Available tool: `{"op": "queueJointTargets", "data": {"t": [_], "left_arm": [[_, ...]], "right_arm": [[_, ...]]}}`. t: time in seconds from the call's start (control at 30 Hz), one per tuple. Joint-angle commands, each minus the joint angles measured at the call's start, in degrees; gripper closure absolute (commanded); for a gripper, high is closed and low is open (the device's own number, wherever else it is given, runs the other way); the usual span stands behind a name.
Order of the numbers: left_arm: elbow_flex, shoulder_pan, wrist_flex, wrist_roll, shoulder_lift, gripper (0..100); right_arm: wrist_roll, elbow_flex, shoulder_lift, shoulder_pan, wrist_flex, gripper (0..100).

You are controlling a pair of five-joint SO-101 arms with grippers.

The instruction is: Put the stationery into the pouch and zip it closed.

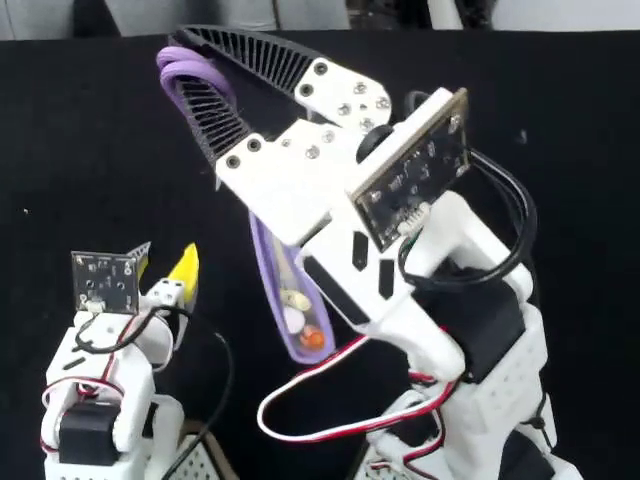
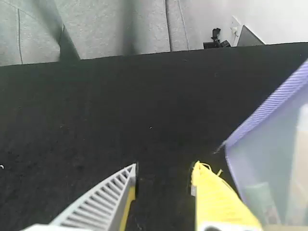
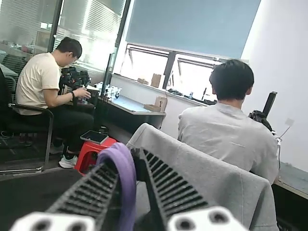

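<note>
Overhead, the black ribbed right tool [image 1: 185, 70] pinches the top of a purple pouch [image 1: 265, 260] hanging beneath it over the black desk [image 1: 80, 150]; small white and orange pieces [image 1: 297, 305] lie in its bottom. From the left wrist, the left tool [image 2: 163, 171], ribbed grey and yellow, stands open, with the pouch's clear panel just beside it. From the right wrist, the pouch's smooth purple strap is looped around one finger of the right tool.

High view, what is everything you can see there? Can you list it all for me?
pouch: one, purple and clear, held up by one end, the rest hanging down
stationery: a few pieces, white and orange, inside the pouch's lower end
table: one, black, under everything
left hand: one, yellow and grey fingers, open, low beside the pouch
right hand: one, black ribbed fingers, shut on the pouch's purple end, raised high
</note>
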Motion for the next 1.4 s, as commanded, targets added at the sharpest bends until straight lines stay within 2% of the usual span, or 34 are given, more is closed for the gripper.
{"op": "queueJointTargets", "data": {"t": [0.0, 0.1, 0.23, 0.3, 0.43, 0.57, 0.67, 0.8, 0.9, 1.03, 1.2, 1.37], "left_arm": [[-4.09, -0.48, 0.35, -0.70, 0.26, 80], [-5.58, 0.40, 1.93, -0.70, 0.26, 80], [-10.51, 7.16, 8.09, -0.79, 0.26, 81], [-13.58, 6.99, 8.00, -0.88, 0.26, 81], [-14.55, -3.47, -1.41, -0.79, 0.35, 81], [-5.41, -12.44, -16.79, -0.18, 0.53, 81], [1.36, -15.25, -25.05, 3.69, 0.53, 81], [2.77, -19.30, -30.51, 8.97, 0.62, 81], [3.47, -19.38, -34.55, 8.79, 3.52, 81], [3.82, -19.03, -39.65, 8.88, 15.56, 81], [0.40, -13.67, -37.27, 8.62, 27.43, 81], [-6.90, -6.37, -18.55, 8.62, 22.95, 81]], "right_arm": [[0.53, -0.40, -1.54, -0.26, -1.05, 98.8], [0.53, -0.40, -1.54, -0.26, -1.05, 98.8], [0.62, -0.31, -1.45, -0.26, -1.14, 98.8], [0.53, -0.31, -1.54, -0.26, -0.97, 98.8], [0.44, -0.48, -1.89, -0.26, 1.05, 98.8], [0.44, -0.92, -1.98, -0.35, 3.43, 98.8], [0.44, -1.01, -2.07, -0.35, 4.57, 98.8], [0.44, -1.01, -2.07, -0.35, 6.24, 98.8], [0.44, -1.01, -2.07, -0.35, 7.38, 98.8], [0.44, -0.57, -3.74, -0.35, 7.91, 98.8], [0.79, -0.92, -4.35, -0.35, 7.65, 98.8], [0.79, -0.75, -4.53, -0.35, 7.65, 98.8]]}}
